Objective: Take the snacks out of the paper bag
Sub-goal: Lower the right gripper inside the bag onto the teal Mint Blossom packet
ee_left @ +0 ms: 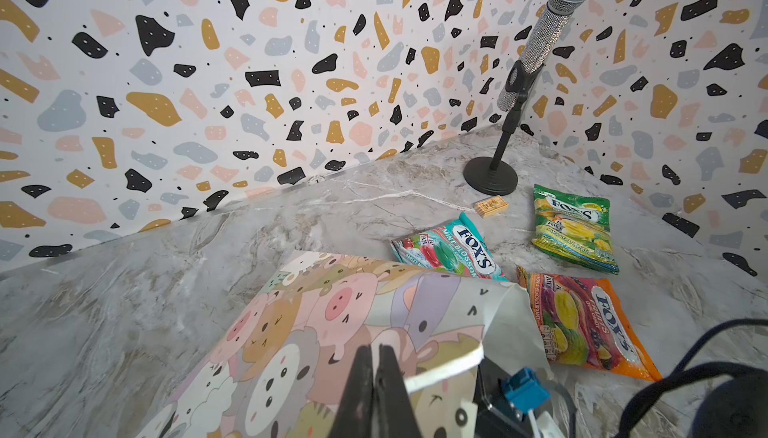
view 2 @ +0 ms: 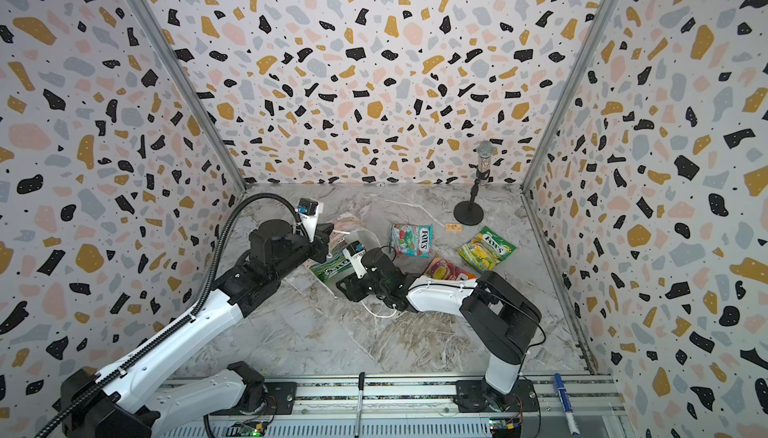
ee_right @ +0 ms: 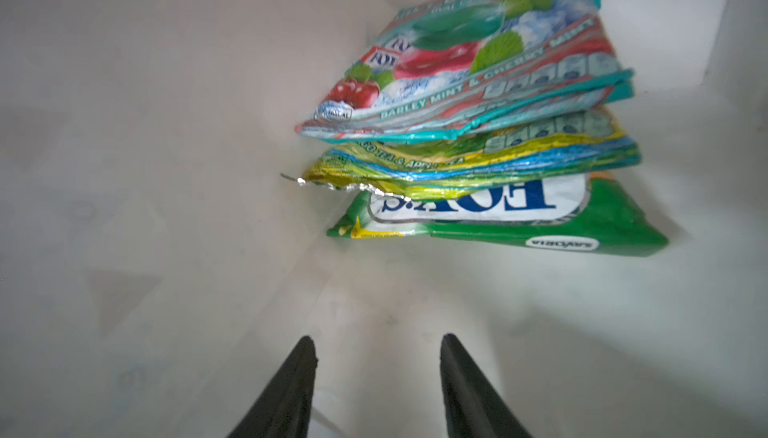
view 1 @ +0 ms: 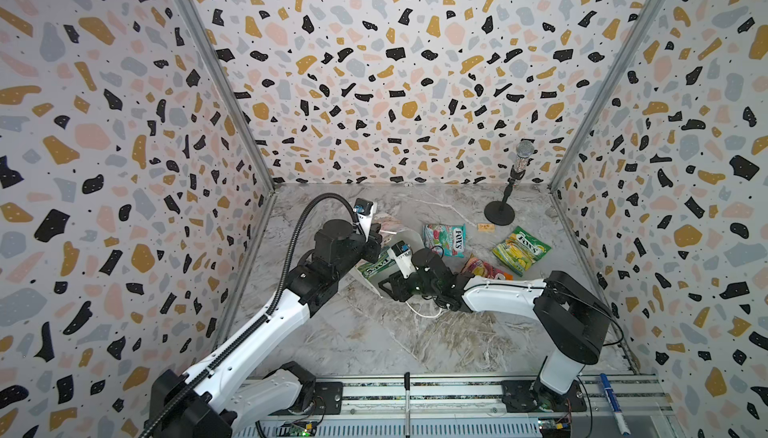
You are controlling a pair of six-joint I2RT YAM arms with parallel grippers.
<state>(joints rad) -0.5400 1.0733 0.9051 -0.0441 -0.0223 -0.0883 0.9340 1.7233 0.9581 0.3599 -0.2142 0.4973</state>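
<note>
Black fingertips of your R gripper stand apart w/ nothing btwn them, poked into the mouth of the paper bag, which lies on its side on the marble table. Ahead of them, against the bag's white inner wall, three FOX'S pkts sit stacked. The barley-mint pkt is on top, a yellow-green pkt in the middle and a green pkt at the bottom, none touched yet. Your L gripper is pinched together on the bag's upper rim, cartoon-animal side up, and appears to hold the mouth open. Three more lie out on the table: the Mint Blossom pkt, a lemon-green pkt near the mic stand, and an orange Fruits pkt just beside the bag's mouth. Approx half done, by the look of it.

These pkts look light, soft and glossy, so expect them to slide over each other and sag if you take one by a corner. Loose candy inside prob. shifts. Your best hold is likely the flat crimped seam on the edge facing the R gripper; the bottom pkt's edge juts out nearest. The bottom one lies flat on the bag's lower wall and looks hard to get a finger under, so top first seems safer. The bag is light paper, and a tug may drag it unless the L pinch holds.
</note>
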